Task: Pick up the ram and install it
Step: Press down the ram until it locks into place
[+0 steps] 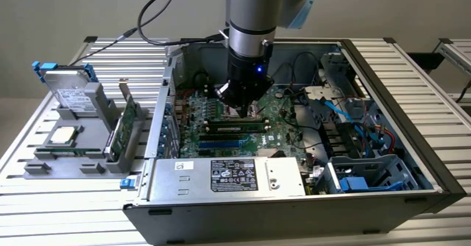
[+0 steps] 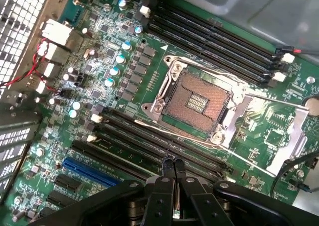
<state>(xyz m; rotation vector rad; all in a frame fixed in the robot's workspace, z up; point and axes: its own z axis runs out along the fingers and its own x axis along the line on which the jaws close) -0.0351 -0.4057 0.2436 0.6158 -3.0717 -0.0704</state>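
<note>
Exterior view: hovering over the motherboard (image 1: 193, 113) with claw (image 1: 239, 112) pressed together, pinching nothing visible, ram (image 1: 235, 128) lying close at 6 o'clock in a slot, long axis running 9 to 3 o'clock.

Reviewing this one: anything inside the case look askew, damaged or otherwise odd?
Nothing looks spilled or broken. One thing stands out: the processor socket on the motherboard is empty, its contact grid exposed, and its metal cover is swung open beside it.
</note>
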